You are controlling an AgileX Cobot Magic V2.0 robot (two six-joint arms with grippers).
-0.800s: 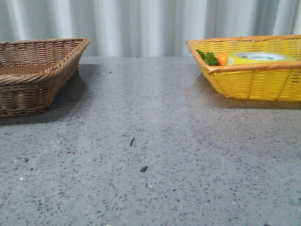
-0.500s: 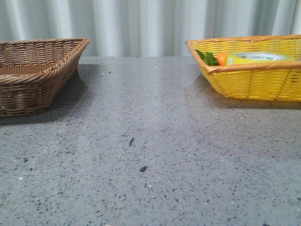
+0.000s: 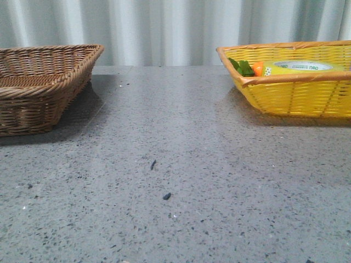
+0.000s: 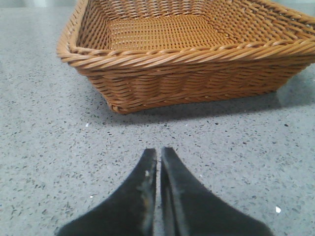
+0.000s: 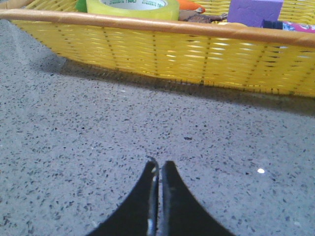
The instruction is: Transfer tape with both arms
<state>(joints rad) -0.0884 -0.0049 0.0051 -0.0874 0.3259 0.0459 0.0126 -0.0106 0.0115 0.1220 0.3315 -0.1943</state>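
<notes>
The yellow tape roll (image 3: 299,67) lies flat in the yellow basket (image 3: 296,96) at the back right, next to an orange carrot (image 3: 258,68) with green leaves. The tape also shows in the right wrist view (image 5: 133,7), behind the basket's near rim (image 5: 162,24). My right gripper (image 5: 158,164) is shut and empty, low over the table in front of that basket. My left gripper (image 4: 158,152) is shut and empty, over the table in front of the brown wicker basket (image 4: 187,54). Neither gripper shows in the front view.
The brown wicker basket (image 3: 38,87) stands at the back left and holds nothing I can see. The yellow basket also holds a purple block (image 5: 253,11) and other small items. Grey speckled table (image 3: 175,164) lies between the baskets; a curtain hangs behind.
</notes>
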